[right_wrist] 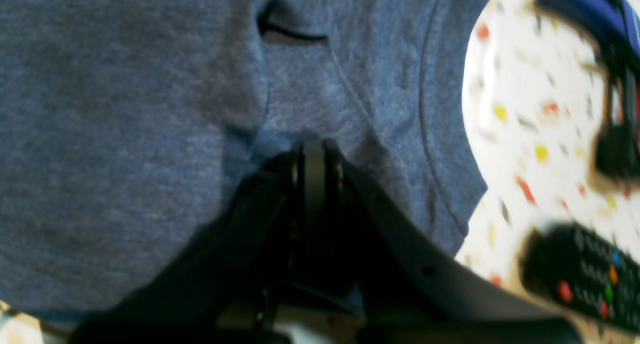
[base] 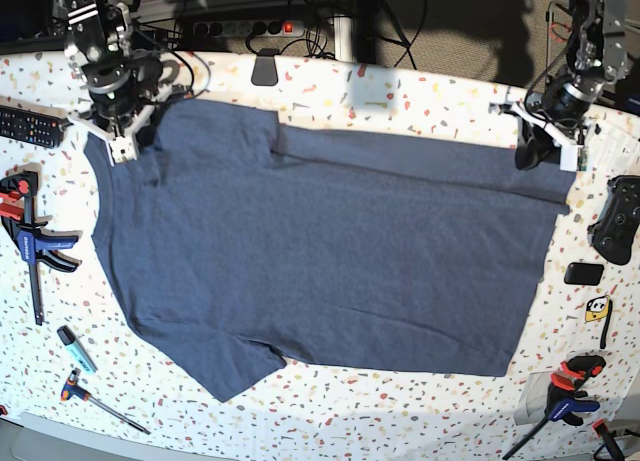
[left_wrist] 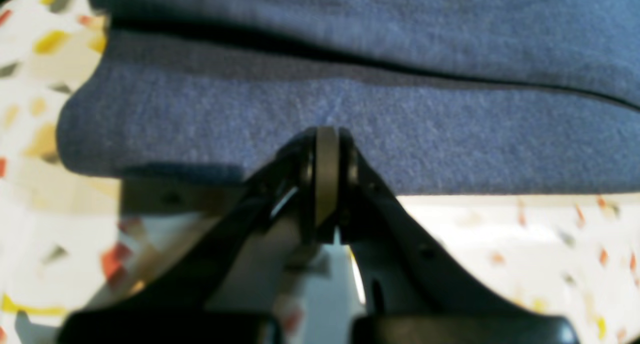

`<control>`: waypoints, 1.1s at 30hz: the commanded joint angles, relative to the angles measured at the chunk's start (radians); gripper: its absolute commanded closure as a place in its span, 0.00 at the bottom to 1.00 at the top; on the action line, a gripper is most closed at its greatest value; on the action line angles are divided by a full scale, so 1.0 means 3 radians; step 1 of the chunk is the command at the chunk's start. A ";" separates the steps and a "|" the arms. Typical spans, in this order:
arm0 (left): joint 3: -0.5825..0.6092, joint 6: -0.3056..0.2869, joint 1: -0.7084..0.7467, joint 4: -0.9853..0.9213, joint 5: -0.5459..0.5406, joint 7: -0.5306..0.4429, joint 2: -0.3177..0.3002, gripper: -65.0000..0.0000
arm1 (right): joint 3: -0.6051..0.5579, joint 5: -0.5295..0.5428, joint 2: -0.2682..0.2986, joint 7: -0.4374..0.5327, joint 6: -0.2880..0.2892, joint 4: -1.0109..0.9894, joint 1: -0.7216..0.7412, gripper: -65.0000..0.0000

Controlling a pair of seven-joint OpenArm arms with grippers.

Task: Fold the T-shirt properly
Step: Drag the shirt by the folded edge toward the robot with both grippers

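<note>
Looking at your terrazzo-speckled white table [base: 400, 91]: T-shirt [base: 330, 251] lies spread flat across most of it, plain side up; left gripper [left_wrist: 326, 133] is clamped tight on the hem corner, right gripper [right_wrist: 315, 146] pinched on the shoulder; remote [base: 28, 126], blue clamps [base: 30, 243], game controller [base: 615, 216] sit around the rim; power strip [base: 240, 26] and cables behind.

Shirt [base: 330, 251]: lettered side not shown; cropped at top and sides in both wrist views.
Left gripper [left_wrist: 326, 133]: tips blurred, cloth between them not discernible.
Right gripper [right_wrist: 316, 148]: tips out of focus.
Remote [right_wrist: 582, 274]: blurred, cut by frame edge.
Clamp [base: 28, 243]: detail too small.
</note>
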 commanded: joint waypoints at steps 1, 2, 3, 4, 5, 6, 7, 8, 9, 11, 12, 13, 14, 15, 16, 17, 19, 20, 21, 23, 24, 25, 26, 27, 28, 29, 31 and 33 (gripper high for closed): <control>-0.0006 0.0023 0.0083 0.0062 0.0052 0.0137 -0.0041 1.00 | 0.0070 -0.0013 0.0045 -0.0057 0.0008 0.0074 -0.0086 1.00; -0.0006 0.0023 0.0141 0.0117 0.0052 0.0137 -0.0041 1.00 | 0.0118 -0.0014 0.0046 -0.0055 0.0008 0.0117 -0.0148 1.00; -0.0011 0.0023 0.0201 0.0168 0.0052 0.0136 -0.0041 1.00 | 0.0161 -0.0014 0.0045 -0.0053 0.0008 0.0151 -0.0205 1.00; -0.0029 0.0023 0.0261 0.0216 0.0052 0.0136 -0.0041 1.00 | 0.0196 -0.0015 0.0045 -0.0052 0.0008 0.0182 -0.0259 1.00; -0.0052 0.0023 0.0318 0.0263 0.0052 0.0135 -0.0041 1.00 | 0.0221 -0.0015 0.0045 -0.0050 0.0008 0.0206 -0.0314 1.00; -0.0092 0.0023 0.0375 0.0306 0.0052 0.0134 -0.0041 1.00 | 0.0238 -0.0028 0.0045 -0.0046 0.0008 0.0228 -0.0362 1.00; -0.0137 0.0023 0.0427 0.0350 0.0051 0.0134 -0.0041 1.00 | 0.0243 -0.0072 0.0045 -0.0029 0.0006 0.0240 -0.0407 1.00; -0.0187 0.0023 0.0477 0.0393 0.0051 0.0134 -0.0039 1.00 | 0.0242 -0.0136 0.0045 -0.0006 0.0006 0.0245 -0.0439 1.00; -0.0239 0.0023 0.0524 0.0439 0.0051 0.0134 -0.0039 1.00 | 0.0242 -0.0181 0.0045 0.0001 0.0006 0.0245 -0.0464 1.00; -0.0332 0.0023 0.0601 0.0534 0.0050 0.0134 -0.0039 1.00 | 0.0242 -0.0188 0.0045 0.0001 0.0005 0.0245 -0.0479 1.00; -0.0371 0.0023 0.0632 0.0584 0.0050 0.0132 -0.0039 1.00 | 0.0242 -0.0187 0.0045 0.0005 0.0005 0.0245 -0.0479 1.00; -0.0399 0.0022 0.0657 0.0632 0.0050 0.0134 -0.0039 1.00 | 0.0242 -0.0187 0.0045 0.0010 0.0005 0.0249 -0.0478 1.00; -0.0417 0.0023 0.0682 0.0674 0.0050 0.0134 -0.0041 1.00 | 0.0242 -0.0187 0.0045 0.0009 0.0005 0.0257 -0.0478 1.00; -0.0418 0.0023 0.0694 0.0715 0.0051 0.0134 -0.0041 1.00 | 0.0242 -0.0187 0.0045 0.0004 0.0006 0.0267 -0.0479 1.00; -0.0418 0.0023 0.0699 0.0750 0.0050 0.0134 -0.0039 1.00 | 0.0242 -0.0189 0.0045 0.0005 0.0006 0.0267 -0.0479 1.00; -0.0418 0.0023 0.0701 0.0795 0.0047 0.0131 -0.0039 1.00 | 0.0242 -0.0191 0.0045 0.0008 0.0005 0.0267 -0.0478 1.00; -0.0418 0.0023 0.0690 0.0922 0.0047 0.0108 -0.0039 1.00 | 0.0242 -0.0188 0.0045 0.0008 0.0005 0.0267 -0.0478 1.00; -0.0418 0.0024 0.0680 0.0997 0.0047 0.0055 -0.0039 1.00 | 0.0242 -0.0188 0.0045 0.0009 0.0005 0.0267 -0.0476 1.00; -0.0418 0.0025 0.0670 0.1080 0.0046 -0.0028 -0.0041 1.00 | 0.0242 -0.0188 0.0045 0.0009 0.0005 0.0267 -0.0476 1.00; -0.0418 0.0083 0.0612 0.1203 0.0036 -0.0121 -0.0037 1.00 | 0.0242 -0.0188 0.0045 0.0008 0.0006 0.0267 -0.0478 1.00; -0.0417 0.0156 0.0542 0.1212 0.0015 -0.0090 -0.0024 1.00 | 0.0242 -0.0188 0.0045 0.0008 0.0006 0.0267 -0.0478 1.00; -0.0416 0.0251 0.0459 0.1207 0.0015 0.0004 -0.0013 1.00 | 0.0242 -0.0188 0.0045 0.0005 0.0006 0.0267 -0.0477 1.00; -0.0415 0.0306 0.0376 0.1189 0.0014 0.0139 -0.0005 1.00 | 0.0242 -0.0188 0.0046 0.0006 0.0006 0.0267 -0.0477 1.00; -0.0415 0.0306 0.0290 0.1158 0.0015 0.0242 0.0005 1.00 | 0.0242 -0.0188 0.0046 0.0008 0.0006 0.0267 -0.0476 1.00; -0.0415 0.0300 0.0219 0.1113 0.0014 0.0309 0.0017 1.00 | 0.0242 -0.0188 0.0045 0.0009 0.0006 0.0267 -0.0476 1.00; -0.0415 0.0300 0.0156 0.1059 0.0014 0.0343 0.0022 1.00 | 0.0242 -0.0188 0.0045 0.0008 0.0006 0.0267 -0.0476 1.00; -0.0415 0.0300 0.0069 0.0928 0.0014 0.0415 0.0025 1.00 | 0.0242 -0.0188 0.0045 0.0006 0.0006 0.0267 -0.0477 1.00; -0.0415 0.0300 0.0018 0.0777 0.0014 0.0479 0.0025 1.00 | 0.0242 -0.0188 0.0045 0.0006 0.0006 0.0267 -0.0476 1.00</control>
